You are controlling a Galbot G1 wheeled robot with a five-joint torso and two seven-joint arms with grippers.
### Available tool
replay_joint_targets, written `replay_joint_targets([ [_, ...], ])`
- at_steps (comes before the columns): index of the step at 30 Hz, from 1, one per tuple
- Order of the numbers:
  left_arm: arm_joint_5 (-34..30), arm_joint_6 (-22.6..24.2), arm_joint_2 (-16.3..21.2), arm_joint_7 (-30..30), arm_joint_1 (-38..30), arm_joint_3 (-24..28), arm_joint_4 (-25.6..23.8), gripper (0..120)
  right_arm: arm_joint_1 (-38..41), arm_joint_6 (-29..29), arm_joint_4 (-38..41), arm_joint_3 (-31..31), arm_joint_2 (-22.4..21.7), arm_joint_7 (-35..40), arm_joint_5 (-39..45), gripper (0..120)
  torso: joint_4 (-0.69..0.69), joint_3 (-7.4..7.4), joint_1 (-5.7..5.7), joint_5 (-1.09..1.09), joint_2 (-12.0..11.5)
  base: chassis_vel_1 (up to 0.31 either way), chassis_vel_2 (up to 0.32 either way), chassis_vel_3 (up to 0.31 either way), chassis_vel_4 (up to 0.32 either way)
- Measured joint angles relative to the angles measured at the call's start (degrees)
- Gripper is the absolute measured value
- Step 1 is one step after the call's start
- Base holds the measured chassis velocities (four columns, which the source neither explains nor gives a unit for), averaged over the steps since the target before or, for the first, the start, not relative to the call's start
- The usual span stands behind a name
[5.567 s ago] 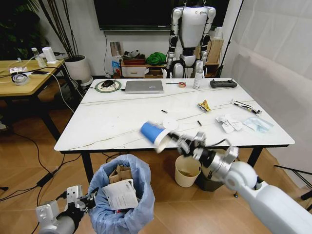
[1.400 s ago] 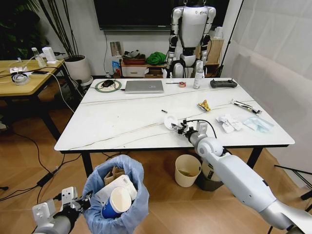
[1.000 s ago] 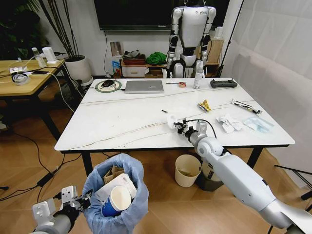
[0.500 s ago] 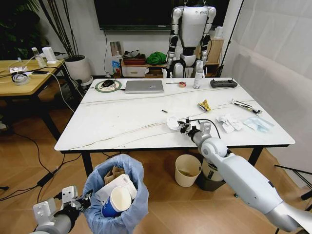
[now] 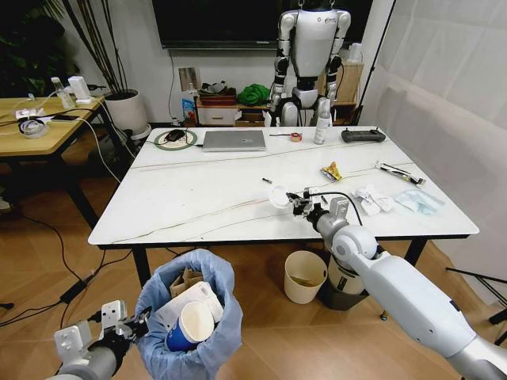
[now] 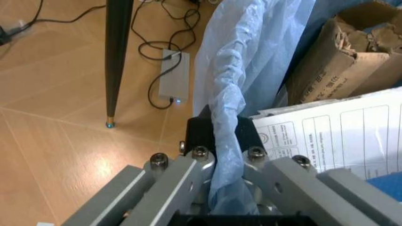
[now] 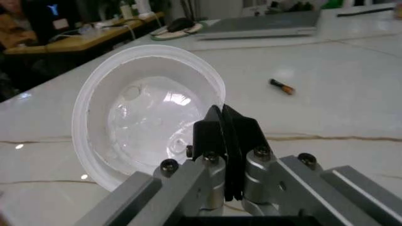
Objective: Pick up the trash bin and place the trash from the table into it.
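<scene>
- 2 grippers at work: right gripper (image 5: pixel 295 201) over the near-middle of the table (image 5: pixel 198 198), left gripper (image 5: pixel 131 326) low at near left, beside the trash bin (image 5: pixel 190 321).
- Around on the tabletop: silver laptop (image 5: pixel 234 140) at the far edge, black controller (image 5: pixel 363 135) far right, white spray bottle (image 5: pixel 322 120) between them, small dark battery-like piece (image 7: pixel 282 86) just beyond the right gripper.
- Under the table's near edge: cream bucket (image 5: pixel 304 276); beyond the far edge, a standing humanoid robot (image 5: pixel 309 55); wooden desk (image 5: pixel 40 119) at far left.
- Right jaws pressed together on the rim of a white plastic lid (image 7: pixel 148 117), domed and translucent, tilted up off the marble surface with its hollow facing the wrist camera.
- Left jaws clamped on the bunched light-blue bag (image 6: pixel 229 117) at the bin's rim, fingers (image 6: pixel 169 188) on either side of the plastic.
- Bin held low above the wooden floor, in front of the table's near-left part; bag crinkly and billowing over the rim.
- Inside the bin: blue paper cup (image 5: pixel 187 328) with its white mouth up, white printed carton (image 5: pixel 194 297), torn brown cardboard (image 6: pixel 342 52).
- Left on the table at the right: yellow snack wrapper (image 5: pixel 332 171), crumpled white tissues (image 5: pixel 371 198), clear wrapper (image 5: pixel 417 201).
- Bin's own body hidden by the bag; print on the carton too small to read.
</scene>
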Motion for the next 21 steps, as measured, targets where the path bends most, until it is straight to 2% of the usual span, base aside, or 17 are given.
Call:
replay_joint_targets([
  [6, -0.3, 0.0, 0.0, 0.0, 0.0, -0.3, 0.1, 0, 0.9, 2.5, 4.9, -3.5, -0.5, -5.0, 1.3, 0, 0.02, 0.0, 0.0, -0.01, 0.0, 0.0, 0.0, 0.0, 0.0],
  [12, -0.7, 0.0, -0.5, -0.1, 0.2, -0.5, -0.1, 0, 2.3, 7.3, 14.9, -13.2, -2.0, -11.1, 3.0, 0, 0.01, 0.0, 0.0, -0.01, 0.0, 0.0, 0.0, 0.0, 0.0],
  [21, -1.7, 0.0, -0.4, -0.1, -0.1, -0.1, -0.2, 0, 5.0, 11.2, 17.1, -24.4, -0.6, -12.8, 3.1, 0, 0.01, 0.0, 0.0, -0.01, 0.0, 0.0, 0.0, 0.0, 0.0],
])
